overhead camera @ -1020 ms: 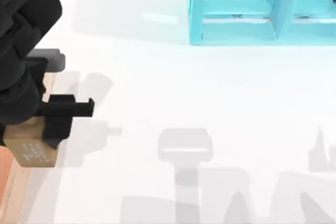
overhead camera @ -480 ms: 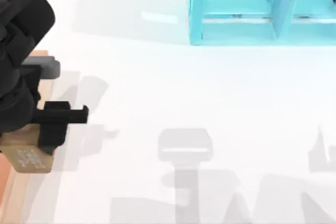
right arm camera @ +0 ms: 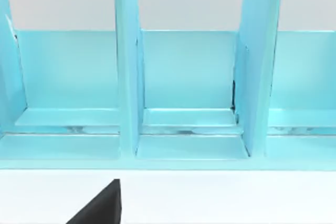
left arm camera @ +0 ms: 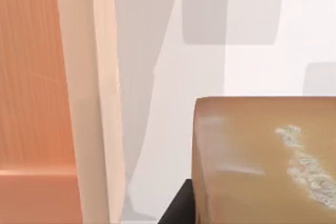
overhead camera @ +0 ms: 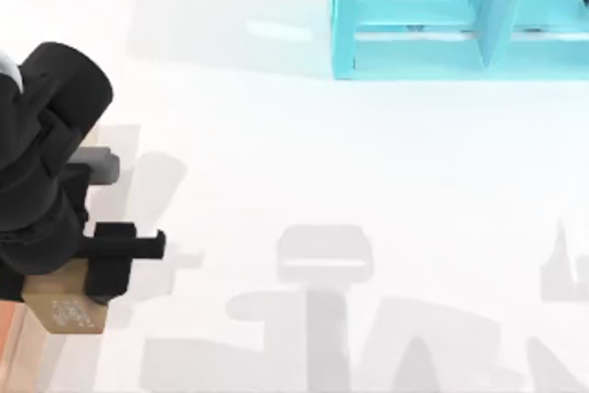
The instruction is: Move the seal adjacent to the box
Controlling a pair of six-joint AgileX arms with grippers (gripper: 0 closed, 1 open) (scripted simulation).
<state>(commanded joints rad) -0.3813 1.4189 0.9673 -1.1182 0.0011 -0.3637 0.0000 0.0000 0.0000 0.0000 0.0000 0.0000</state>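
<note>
My left tool grips the seal, a light, rigid block held by its sides, beside the box.

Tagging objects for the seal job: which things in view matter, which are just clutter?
Job:
- small tan-brown wooden cube, the seal
- shallow orange-brown box with lighter tan rim
- left pincer, at the seal by the table's left edge

Clutter:
- turquoise-blue shelf unit, top view's far right
</note>
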